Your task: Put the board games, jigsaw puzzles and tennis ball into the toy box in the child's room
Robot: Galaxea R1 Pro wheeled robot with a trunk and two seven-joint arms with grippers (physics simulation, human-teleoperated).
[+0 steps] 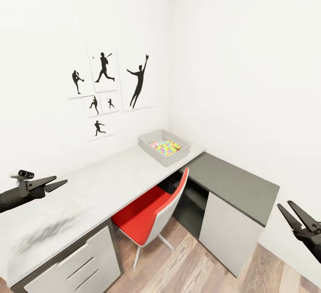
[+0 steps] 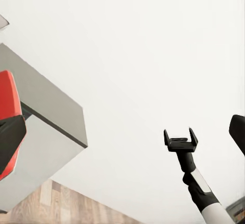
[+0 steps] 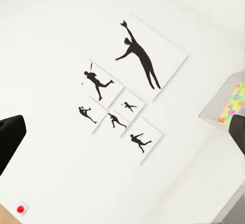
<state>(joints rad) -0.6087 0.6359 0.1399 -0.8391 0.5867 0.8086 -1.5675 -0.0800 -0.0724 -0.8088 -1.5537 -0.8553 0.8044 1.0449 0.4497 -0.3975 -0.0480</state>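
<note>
While both arms hang free of the furniture, your left gripper [image 1: 57, 183] hovers at the near left over the long white-topped table [image 1: 89, 195], its two black fingers spread and holding nothing; your right gripper [image 1: 298, 215] waits at the near right beside the lower dark-grey-topped cabinet [image 1: 236, 186], likewise spread and empty, both apparently held wide for a pickup. Between them, a red-seated swivel chair with a white shell [image 1: 149, 212] is tucked under the table. Farther along, in the corner, the shallow light-grey toy box [image 1: 164, 146] sits on the tabletop with a pastel mosaic jigsaw puzzle [image 1: 166, 147] already inside. Beyond, black silhouette sports pictures [image 1: 104, 90] hang on the wall. No legible writing appears anywhere.
</note>
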